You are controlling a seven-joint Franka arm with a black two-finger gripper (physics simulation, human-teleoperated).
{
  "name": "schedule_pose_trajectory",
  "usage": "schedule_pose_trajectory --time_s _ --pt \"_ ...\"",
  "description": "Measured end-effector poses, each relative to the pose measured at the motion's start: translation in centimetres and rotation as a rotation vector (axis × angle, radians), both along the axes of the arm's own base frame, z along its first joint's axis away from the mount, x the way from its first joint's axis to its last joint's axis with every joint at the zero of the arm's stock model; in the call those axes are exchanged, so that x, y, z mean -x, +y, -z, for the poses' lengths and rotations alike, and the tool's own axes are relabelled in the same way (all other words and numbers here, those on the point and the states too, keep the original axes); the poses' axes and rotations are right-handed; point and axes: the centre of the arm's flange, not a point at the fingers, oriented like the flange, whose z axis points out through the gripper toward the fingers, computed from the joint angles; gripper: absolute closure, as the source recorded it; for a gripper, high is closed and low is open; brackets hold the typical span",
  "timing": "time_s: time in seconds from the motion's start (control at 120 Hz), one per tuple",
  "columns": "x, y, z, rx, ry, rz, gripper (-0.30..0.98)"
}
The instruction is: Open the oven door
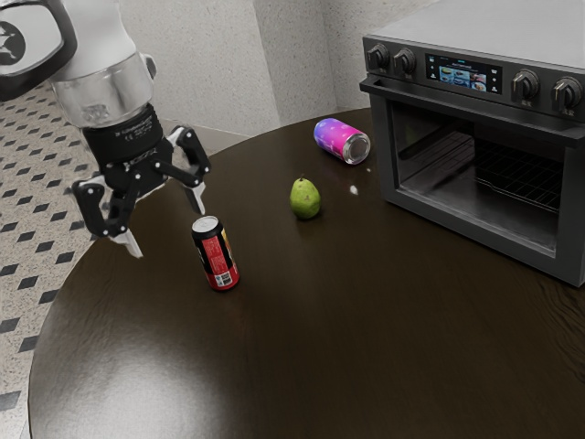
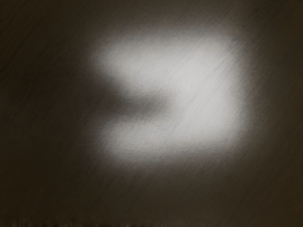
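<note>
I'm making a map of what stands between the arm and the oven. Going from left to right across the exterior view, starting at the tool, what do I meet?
Tool → upright black-and-red can → green pear → pink-and-purple can lying on its side → oven.

Dark brown tabletop (image 2: 38,189) with fine diagonal grain at upper left and upper right; a broad pale glare (image 2: 208,85) at centre, indented from the left by a soft-edged dark shadow (image 2: 142,105).
</note>
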Motion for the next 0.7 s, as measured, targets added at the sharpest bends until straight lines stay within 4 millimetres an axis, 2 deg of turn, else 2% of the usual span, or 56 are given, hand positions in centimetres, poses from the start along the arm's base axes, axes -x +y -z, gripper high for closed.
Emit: schedule_pose_trajectory --time_s 0.075,0.133,0.175,0.208,0.275,0.325,0.367,0.425,0.458,0.508,0.625,0.7 --pt "-0.5 -1.6 0.0 0.004 -0.029 -0.076 0.0" --pt "-1.6 -5.6 0.8 -0.013 -0.045 -0.08 0.0" --pt "-3.0 -7.3 1.4 -0.02 -0.066 -0.103 0.0" --pt "-4.2 -8.1 0.6 -0.03 -0.113 -0.126 0.0" --pt "-7.9 -10.4 -2.6 -0.036 -0.243 -0.15 0.0" --pt "-10.0 -12.3 -3.5 -0.04 -0.307 -0.155 0.0" --pt "-10.7 -14.4 -4.0 -0.05 -0.351 -0.142 0.0" --pt "-10.6 -18.5 -4.2 -0.069 -0.404 -0.092 0.0" --pt "-10.6 -20.0 -4.3 -0.073 -0.435 -0.075 0.0" --pt "-10.7 -20.6 -4.6 -0.079 -0.474 -0.077 0.0" --pt "-10.1 -19.4 -4.4 -0.104 -0.528 -0.116 0.0" --pt "-10.8 -19.8 -3.8 -0.099 -0.549 -0.122 0.0"
